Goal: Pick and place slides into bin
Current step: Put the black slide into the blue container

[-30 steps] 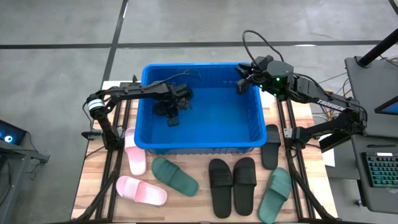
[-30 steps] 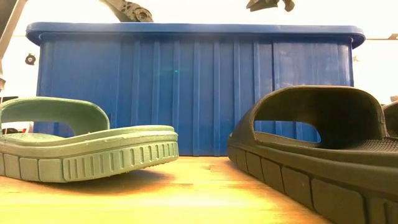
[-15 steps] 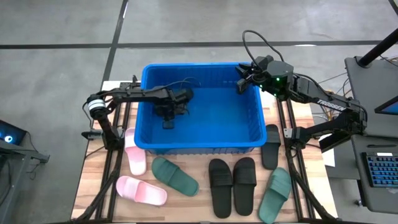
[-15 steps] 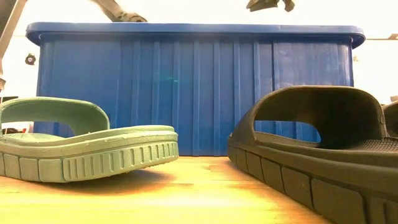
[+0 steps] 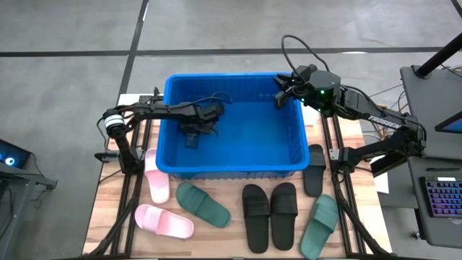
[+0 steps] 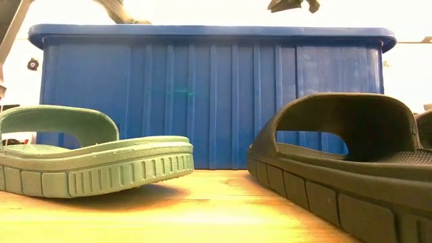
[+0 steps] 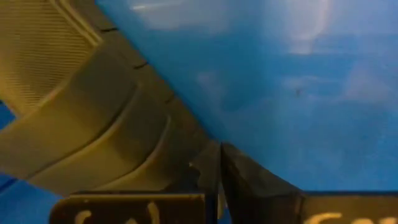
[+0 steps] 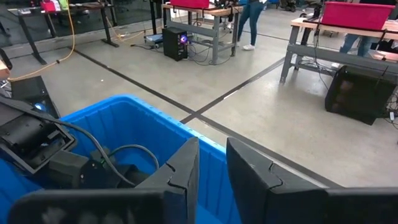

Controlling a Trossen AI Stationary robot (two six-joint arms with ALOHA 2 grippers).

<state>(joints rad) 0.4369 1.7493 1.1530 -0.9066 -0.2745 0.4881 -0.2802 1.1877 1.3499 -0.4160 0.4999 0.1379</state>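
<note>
While most of the rubber slide sandals lie in a loose row on the wooden slat counter [image 5: 115, 238], outside the large bright blue plastic bin [image 5: 234, 170], along its near wall, one dark slide lies inside it. One pale pink slide [image 5: 156, 176] lies close against the bin's left near corner, and the second pink slide [image 5: 164, 221] is nearer the counter edge. Beside it there is a dark green slide [image 5: 203, 204], then two black slides [image 5: 269, 214] side by side, another green slide [image 5: 319, 225], and one more black slide [image 5: 315, 169] at the bin's right near corner. Seen from the counter level, a green slide [image 6: 88, 158] and a black slide [image 6: 344, 158] stand in front of the bin's ribbed wall [image 6: 209, 94], apart from it.

Inside the bin, the left tool [image 5: 192, 139] is low over the smooth blue floor, with its fingers [image 7: 214, 171] pressed fully together and nothing between them. The right tool [image 5: 280, 97] hovers above the far right corner of the rolled rim; its two dark fingers [image 8: 186, 165] stand only a little apart and hold nothing.

The bin walls have vertical ribs, and the sandal soles show a grooved edge.
</note>
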